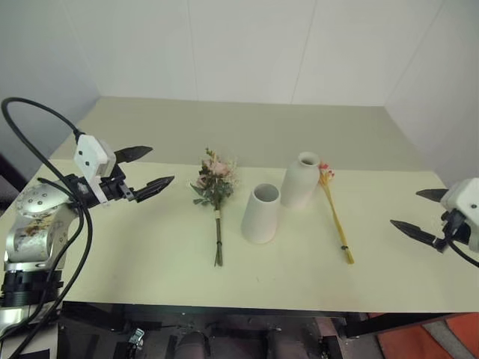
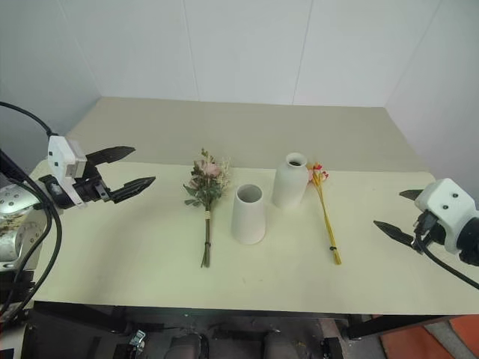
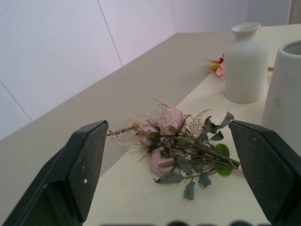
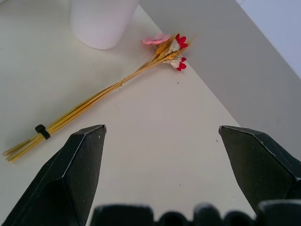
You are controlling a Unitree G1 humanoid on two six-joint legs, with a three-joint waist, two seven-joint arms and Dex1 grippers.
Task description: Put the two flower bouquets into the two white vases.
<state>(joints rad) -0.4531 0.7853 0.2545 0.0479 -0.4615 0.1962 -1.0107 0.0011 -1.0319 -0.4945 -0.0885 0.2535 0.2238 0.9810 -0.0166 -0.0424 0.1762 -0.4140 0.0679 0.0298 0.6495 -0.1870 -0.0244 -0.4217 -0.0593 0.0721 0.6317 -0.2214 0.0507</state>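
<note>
the pink bunch (image 1: 215,187) is laid left of the wide vase (image 1: 260,214), stems toward the near edge, flowers far. the left gripper (image 1: 147,170), jaws spread and empty, is nearer, with the bunch to its right.

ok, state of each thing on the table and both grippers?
pink bouquet: lying flat on the table, not in a vase
yellow stalk bundle: lying flat, beside the narrow-neck vase
wide-mouthed vase: upright, empty
narrow-neck vase: upright, no flowers in it
left gripper: fingers open, holding nothing
right gripper: fingers open, holding nothing
</note>
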